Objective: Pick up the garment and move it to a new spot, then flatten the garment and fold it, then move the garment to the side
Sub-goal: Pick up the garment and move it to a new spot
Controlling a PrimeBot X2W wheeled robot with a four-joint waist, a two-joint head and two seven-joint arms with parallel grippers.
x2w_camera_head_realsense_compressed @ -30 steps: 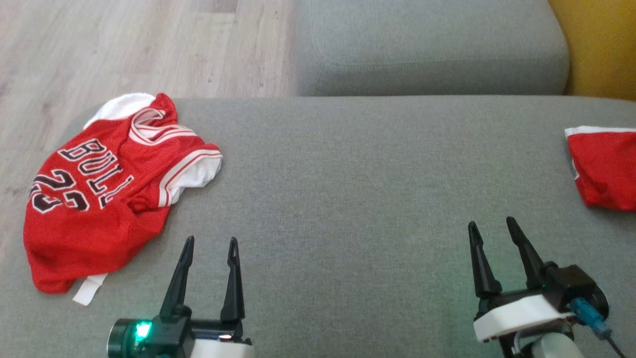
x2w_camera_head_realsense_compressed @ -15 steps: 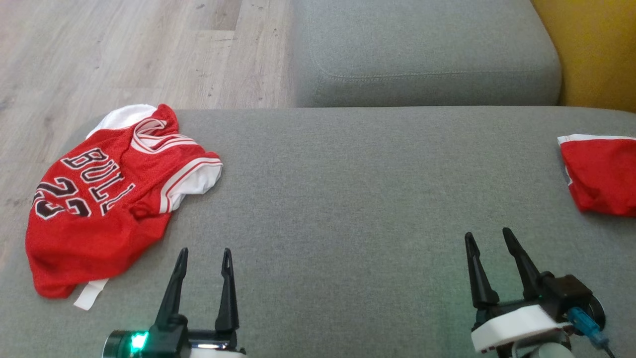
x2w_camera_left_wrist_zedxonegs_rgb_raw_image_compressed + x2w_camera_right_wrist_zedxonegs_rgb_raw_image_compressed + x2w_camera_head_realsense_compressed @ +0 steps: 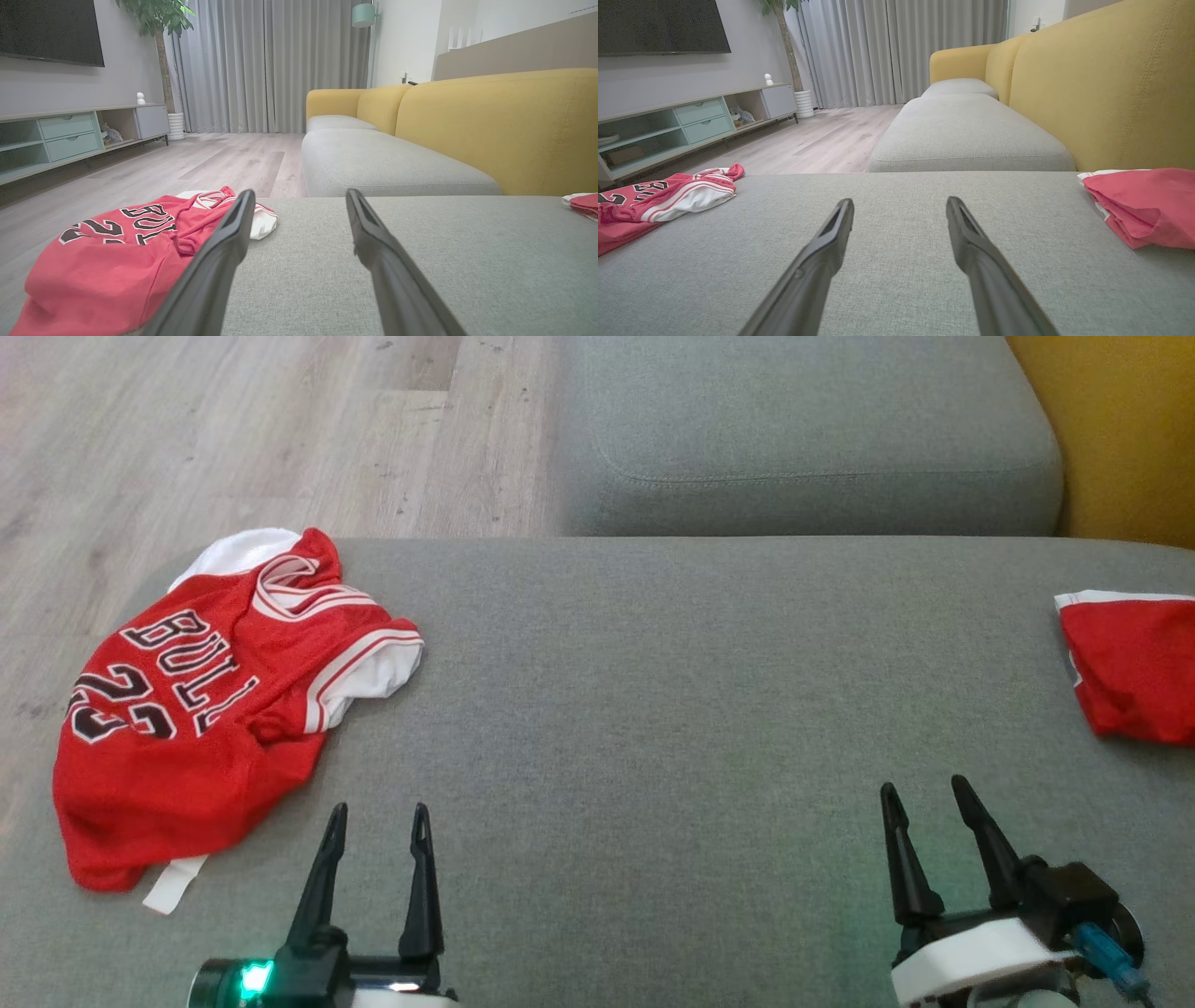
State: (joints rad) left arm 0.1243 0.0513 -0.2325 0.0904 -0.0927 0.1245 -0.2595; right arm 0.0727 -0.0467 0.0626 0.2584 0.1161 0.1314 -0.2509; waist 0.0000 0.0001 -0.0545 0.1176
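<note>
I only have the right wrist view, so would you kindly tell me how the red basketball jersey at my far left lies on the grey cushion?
Observer: In the head view, the red mesh jersey lies crumpled with its black-and-white lettering facing up, at the left end of the grey fabric cushion. A white strip pokes out from its near hem.
Operator: Thank you. Where does the left gripper stand relative to it?
Observer: The left gripper is open and empty. It sits nearer the robot than the jersey and to the jersey's right, not touching the cloth.
</note>
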